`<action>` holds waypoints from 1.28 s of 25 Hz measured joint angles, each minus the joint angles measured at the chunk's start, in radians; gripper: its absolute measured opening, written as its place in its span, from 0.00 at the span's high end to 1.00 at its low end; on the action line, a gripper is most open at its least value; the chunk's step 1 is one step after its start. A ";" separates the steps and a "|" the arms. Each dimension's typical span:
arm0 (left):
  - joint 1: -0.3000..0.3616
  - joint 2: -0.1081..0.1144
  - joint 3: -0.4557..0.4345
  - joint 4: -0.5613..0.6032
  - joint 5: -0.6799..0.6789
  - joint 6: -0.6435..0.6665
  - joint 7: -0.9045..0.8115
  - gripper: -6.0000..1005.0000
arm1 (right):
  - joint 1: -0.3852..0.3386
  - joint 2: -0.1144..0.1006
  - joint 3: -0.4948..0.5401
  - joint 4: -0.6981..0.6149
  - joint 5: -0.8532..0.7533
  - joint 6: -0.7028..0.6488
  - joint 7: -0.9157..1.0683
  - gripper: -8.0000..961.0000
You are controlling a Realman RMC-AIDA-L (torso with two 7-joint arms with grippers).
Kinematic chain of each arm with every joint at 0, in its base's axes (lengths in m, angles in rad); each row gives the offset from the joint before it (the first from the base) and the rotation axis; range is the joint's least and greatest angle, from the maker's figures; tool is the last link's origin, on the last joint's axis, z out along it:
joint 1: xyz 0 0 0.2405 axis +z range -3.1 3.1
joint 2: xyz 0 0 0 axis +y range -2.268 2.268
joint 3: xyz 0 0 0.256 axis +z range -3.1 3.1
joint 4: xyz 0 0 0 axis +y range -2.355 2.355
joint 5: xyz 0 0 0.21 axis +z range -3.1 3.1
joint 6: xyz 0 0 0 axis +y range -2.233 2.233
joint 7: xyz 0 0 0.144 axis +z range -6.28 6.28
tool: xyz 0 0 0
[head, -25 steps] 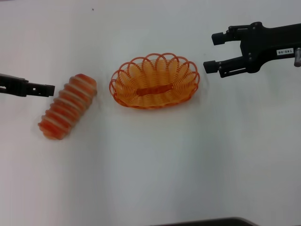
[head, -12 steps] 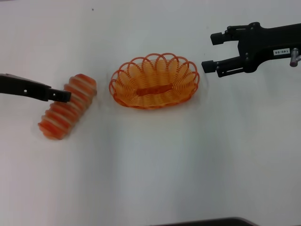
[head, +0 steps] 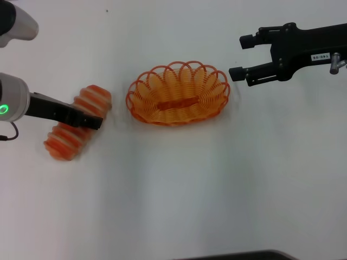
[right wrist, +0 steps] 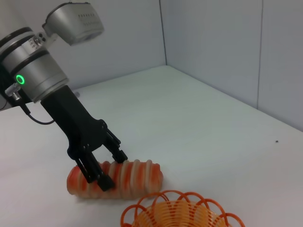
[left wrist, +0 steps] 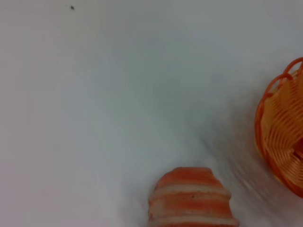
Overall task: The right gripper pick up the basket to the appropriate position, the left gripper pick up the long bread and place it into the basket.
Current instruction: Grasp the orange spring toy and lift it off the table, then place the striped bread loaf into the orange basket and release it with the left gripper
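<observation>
The long bread (head: 64, 142), orange-red with cream stripes, lies slanted at the table's left. It also shows in the left wrist view (left wrist: 191, 201) and the right wrist view (right wrist: 139, 174). My left gripper (head: 93, 121) is over its middle. In the right wrist view the left gripper (right wrist: 113, 169) is open, with one finger on each side of the loaf. The orange basket (head: 178, 93) stands in the middle of the table, empty; its rim shows in both wrist views (left wrist: 284, 132) (right wrist: 180, 212). My right gripper (head: 241, 57) is open just right of the basket's rim, apart from it.
The white table (head: 173, 189) carries nothing else. A dark edge (head: 233, 255) shows at the near side. Pale walls (right wrist: 213, 42) stand behind the table in the right wrist view.
My left gripper has moved right, from beside the bread to over its middle. My right gripper has shifted slightly left toward the basket. Bread and basket have not moved.
</observation>
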 joint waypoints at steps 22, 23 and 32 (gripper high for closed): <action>0.007 0.007 0.005 0.055 -0.003 -0.004 -0.008 0.49 | -0.010 -0.003 0.018 0.014 0.006 -0.001 -0.007 0.08; 0.013 0.007 0.003 0.084 -0.003 0.005 -0.001 0.50 | -0.010 -0.004 0.022 0.014 0.006 -0.003 -0.006 0.08; -0.060 0.006 -0.022 0.227 -0.040 0.034 0.096 0.56 | -0.023 -0.034 0.100 0.014 0.007 -0.042 0.029 0.08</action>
